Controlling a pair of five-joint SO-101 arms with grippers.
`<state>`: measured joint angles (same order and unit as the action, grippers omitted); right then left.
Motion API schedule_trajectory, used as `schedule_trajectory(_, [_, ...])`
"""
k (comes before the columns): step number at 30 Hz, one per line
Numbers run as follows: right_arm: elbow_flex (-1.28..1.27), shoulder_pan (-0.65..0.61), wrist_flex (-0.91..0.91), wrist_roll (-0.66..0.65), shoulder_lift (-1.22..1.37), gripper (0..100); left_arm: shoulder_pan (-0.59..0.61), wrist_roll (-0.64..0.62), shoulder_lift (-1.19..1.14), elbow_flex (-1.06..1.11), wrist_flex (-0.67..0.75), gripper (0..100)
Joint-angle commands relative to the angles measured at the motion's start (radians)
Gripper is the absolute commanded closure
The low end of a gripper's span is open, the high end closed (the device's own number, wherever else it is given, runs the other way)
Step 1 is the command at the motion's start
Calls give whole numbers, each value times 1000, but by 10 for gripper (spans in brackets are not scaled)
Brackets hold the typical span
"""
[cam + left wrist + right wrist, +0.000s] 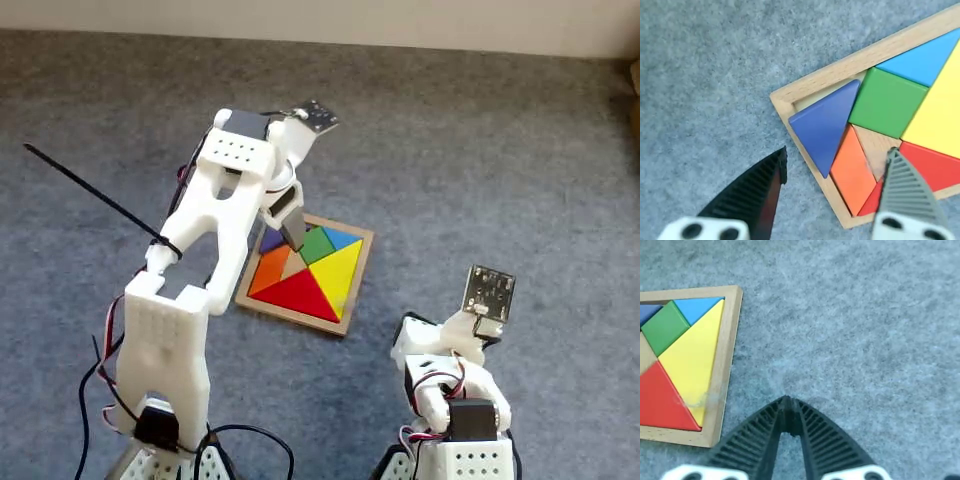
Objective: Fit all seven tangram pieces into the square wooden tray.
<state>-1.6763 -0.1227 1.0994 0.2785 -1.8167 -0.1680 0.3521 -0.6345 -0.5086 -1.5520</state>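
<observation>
Grey carpet (500, 150) covers the table where two white arms work side by side. The left arm (200, 250) stretches out over the square wooden tray (300, 315). Its gripper (837, 151) hangs above the tray's corner with the jaws wide apart and nothing between them; the black finger (767, 182) is over the carpet outside the rim, and the grey finger (900, 185) is over the pieces. The right arm (450, 390) sits folded low to the tray's right. Its gripper (789, 400) is over bare carpet near the tray's yellow side, jaws pressed together on nothing.

The tray lies turned at an angle between the arms. Inside it sit a large red triangle (300, 290) and a large yellow triangle (335, 270), edge to edge. A green square (318, 245) lies beside a light blue triangle (340, 238) in the far corner. An orange parallelogram (852, 167) touches an indigo triangle (825, 125), which lies askew with one edge seemingly over the rim. A patch of bare wood (877, 145) shows between the orange, green and red pieces.
</observation>
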Motion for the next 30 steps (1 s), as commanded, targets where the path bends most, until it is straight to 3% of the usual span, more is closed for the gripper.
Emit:
schedule_trajectory(1, [-137, 7, 10, -11, -15, 994, 12, -34, 15, -50, -2, 695])
schedule_trajectory(9, [-137, 7, 10, -11, -15, 994, 117, -75, 7, -50, 5, 695])
schedule_trajectory(14, [-137, 7, 10, -11, -15, 994, 168, -121, 2, -38, 78, 695])
schedule_trajectory(22, [-137, 7, 10, -11, -15, 994, 170, -124, 2, 117, 238, 695])
schedule_trajectory(30, [-137, 7, 10, -11, -15, 994, 143, -124, 4, 137, 241, 695])
